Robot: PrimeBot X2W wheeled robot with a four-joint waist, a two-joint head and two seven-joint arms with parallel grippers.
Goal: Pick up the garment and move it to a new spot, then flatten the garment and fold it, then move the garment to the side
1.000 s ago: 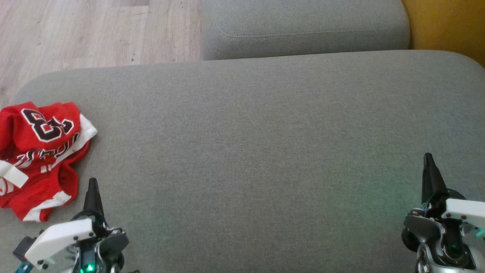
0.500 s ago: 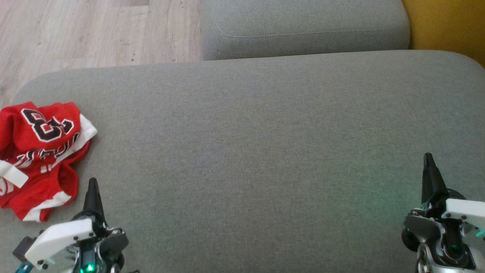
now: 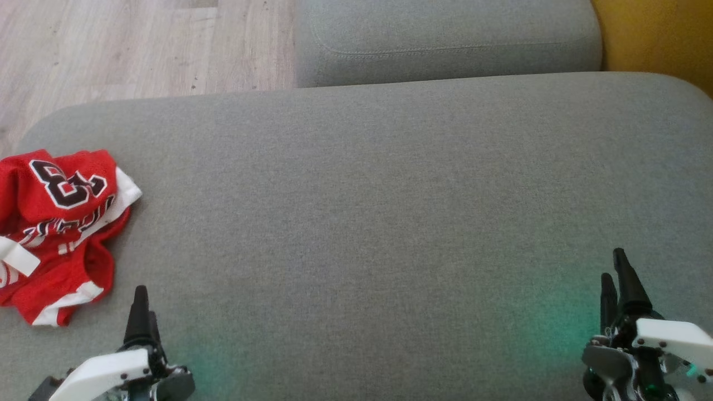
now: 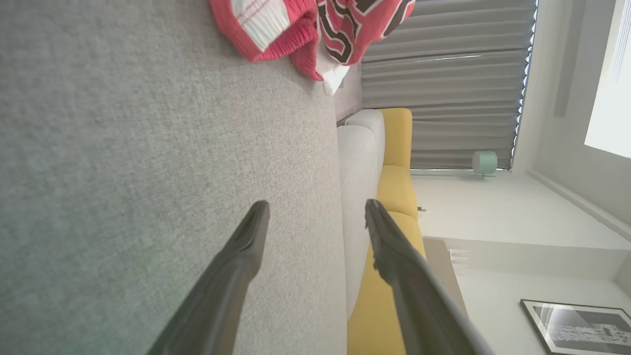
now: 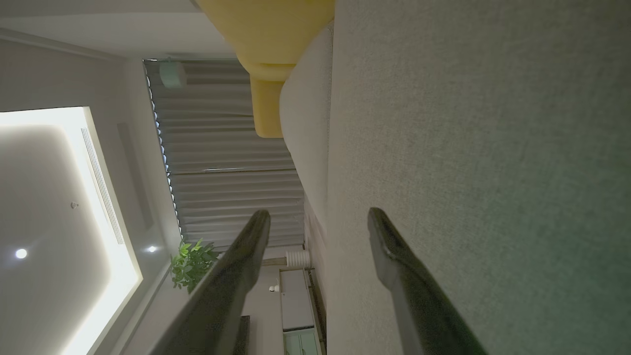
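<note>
- Clearly, the garment, a red jersey with white trim and black numerals, lies crumpled at the left edge of the grey sofa cushion, with nothing touching it
- It looks light, soft and limp, so I judge it will sag and drape when lifted; the knit seems grippy rather than slick, and nothing about it is fragile
- A pinch on a raised fold, or on the white-banded hem nearest the robot, seems the best hold; one layer alone may pull unevenly out of the heap
- The left end effector is released, fingers spread with nothing between them, near the garment but apart from it
- The right end effector is likewise released and empty, well apart from the garment at the cushion's right side
- The cushion is broad, flat, textured cloth that probably gives a little, with plenty of bare room for spreading and folding
- Beyond it sit a second grey cushion, a pale wooden floor to the left and a yellow seat to the right; grey curtains hang behind
</note>
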